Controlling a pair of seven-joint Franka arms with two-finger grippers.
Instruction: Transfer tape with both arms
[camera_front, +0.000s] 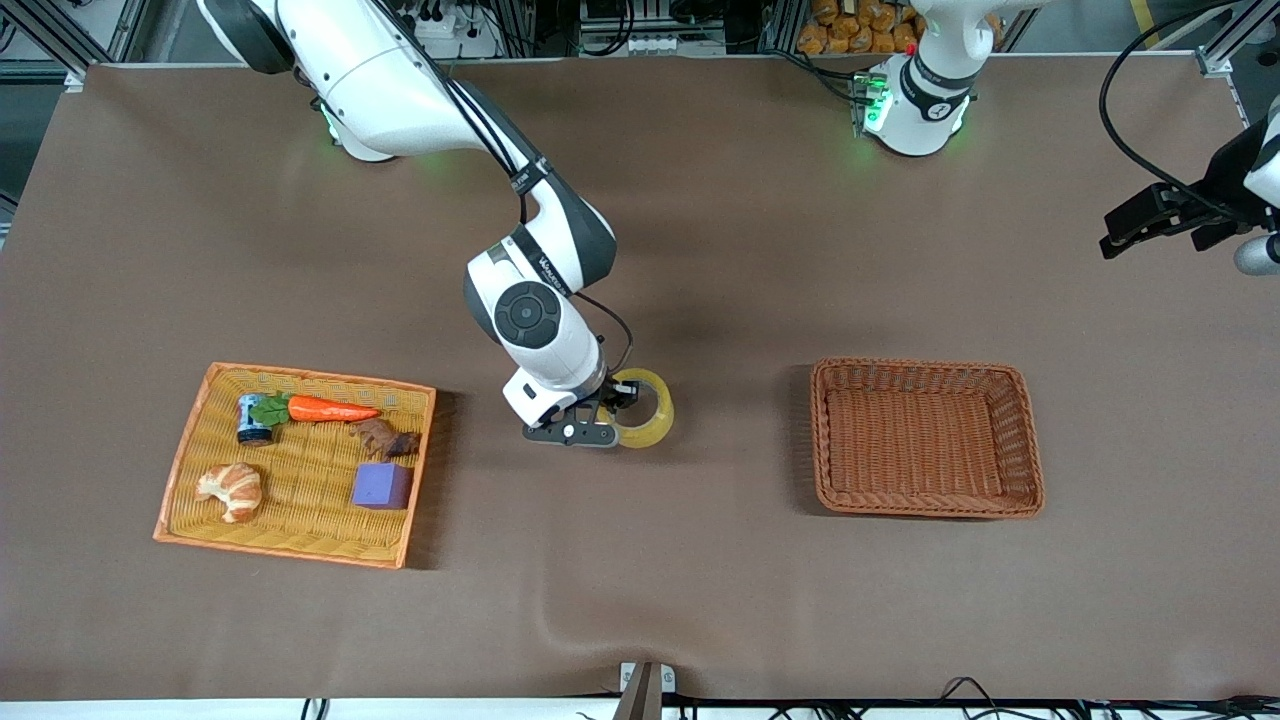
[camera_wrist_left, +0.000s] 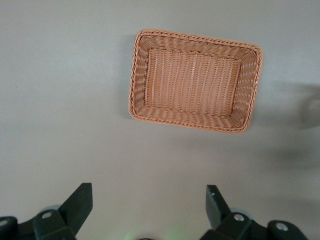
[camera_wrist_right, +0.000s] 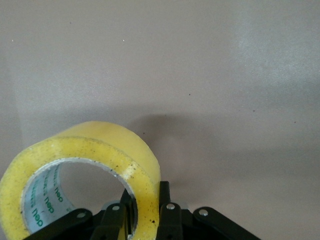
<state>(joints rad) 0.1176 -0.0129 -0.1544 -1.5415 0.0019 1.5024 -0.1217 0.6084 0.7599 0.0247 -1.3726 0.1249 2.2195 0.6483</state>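
The tape (camera_front: 648, 408) is a yellowish translucent roll with a grey-white core. My right gripper (camera_front: 612, 412) is shut on its wall, one finger inside the ring and one outside, over the middle of the table between the two baskets. In the right wrist view the tape (camera_wrist_right: 90, 165) fills the lower part of the picture and my right gripper (camera_wrist_right: 146, 210) pinches its rim. My left gripper (camera_front: 1150, 225) is open and empty, up in the air at the left arm's end of the table. In the left wrist view my left gripper (camera_wrist_left: 149, 202) shows spread fingers (camera_wrist_left: 80, 202) above bare table.
An empty brown wicker basket (camera_front: 1020, 440) stands toward the left arm's end, also in the left wrist view (camera_wrist_left: 252, 85). An orange tray (camera_front: 190, 470) toward the right arm's end holds a carrot (camera_front: 330, 409), croissant (camera_front: 232, 489), purple block (camera_front: 381, 485) and small items.
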